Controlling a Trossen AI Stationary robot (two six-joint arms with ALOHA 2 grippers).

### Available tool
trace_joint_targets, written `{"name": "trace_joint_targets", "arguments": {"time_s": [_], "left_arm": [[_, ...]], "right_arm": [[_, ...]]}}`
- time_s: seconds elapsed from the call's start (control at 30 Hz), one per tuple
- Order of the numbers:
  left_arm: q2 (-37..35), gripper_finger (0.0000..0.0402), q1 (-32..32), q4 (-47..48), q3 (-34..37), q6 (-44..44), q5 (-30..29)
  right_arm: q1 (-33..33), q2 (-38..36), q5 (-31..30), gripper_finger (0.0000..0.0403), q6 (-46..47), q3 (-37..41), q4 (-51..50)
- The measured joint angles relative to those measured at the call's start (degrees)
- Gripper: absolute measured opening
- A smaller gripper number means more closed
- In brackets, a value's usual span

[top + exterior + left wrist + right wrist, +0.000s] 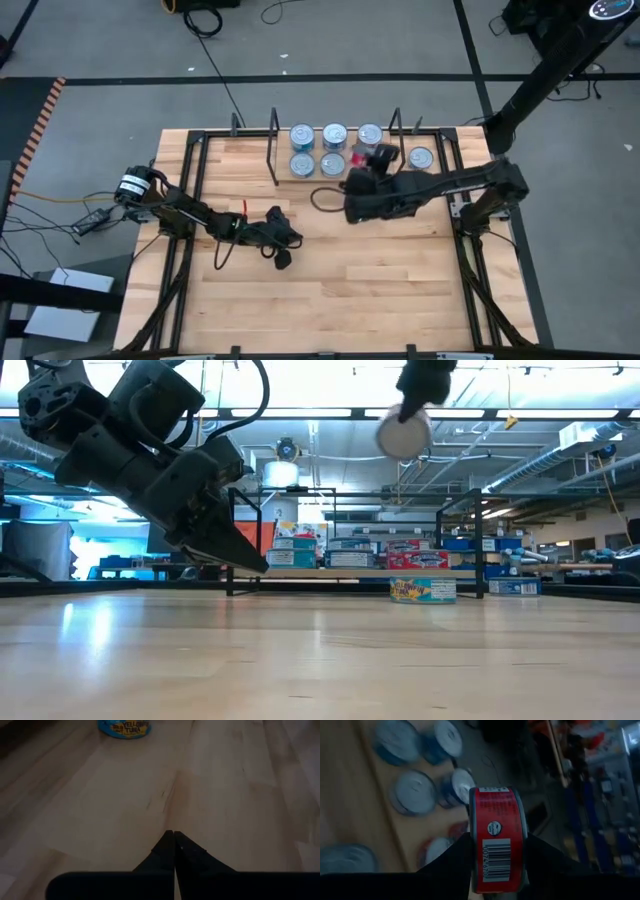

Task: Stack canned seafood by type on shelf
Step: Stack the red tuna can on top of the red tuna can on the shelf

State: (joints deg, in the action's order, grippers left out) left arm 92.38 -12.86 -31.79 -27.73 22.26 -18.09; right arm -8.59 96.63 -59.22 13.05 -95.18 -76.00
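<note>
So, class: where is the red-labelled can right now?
The red-labelled can is off the board, gripped on edge by the right gripper. In the high view it hangs at the right end of the rows of tins on the shelf.

- Light wooden table [330, 290] inside a black metal frame [182, 250].
- Grey floor [100, 40] crossed by black cables [215, 50].
- White box [60, 310] beside table corner.
- Background shelving [400, 555] stocked with boxes.

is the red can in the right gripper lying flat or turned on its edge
On edge: the right gripper holds the red can with its barcoded side label facing the wrist camera; its round lid faces the low view.
</note>
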Motion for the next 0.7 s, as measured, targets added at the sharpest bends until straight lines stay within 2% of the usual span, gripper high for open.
{"name": "trace_joint_targets", "arguments": {"time_s": [0.13,0.37,0.5,0.7], "left_arm": [[0.0,0.0003,0.0,0.0,0.0,-0.9,-0.1],[0.0,0.0003,0.0,0.0,0.0,-1.0,-0.4],[0.0,0.0003,0.0,0.0,0.0,-1.0,-0.9],[0.0,0.0003,0.0,0.0,0.0,-1.0,-1.4]], "right_arm": [[2.6,-4.0,-0.2,0.015,-0.3,9.1,4.8],[5.4,-7.9,2.2,0.015,-11.4,23.5,21.9],[7.7,-7.8,2.4,0.0149,-16.1,28.4,27.1],[11.4,-7.8,4.7,0.0149,-17.1,32.4,30.7]]}}
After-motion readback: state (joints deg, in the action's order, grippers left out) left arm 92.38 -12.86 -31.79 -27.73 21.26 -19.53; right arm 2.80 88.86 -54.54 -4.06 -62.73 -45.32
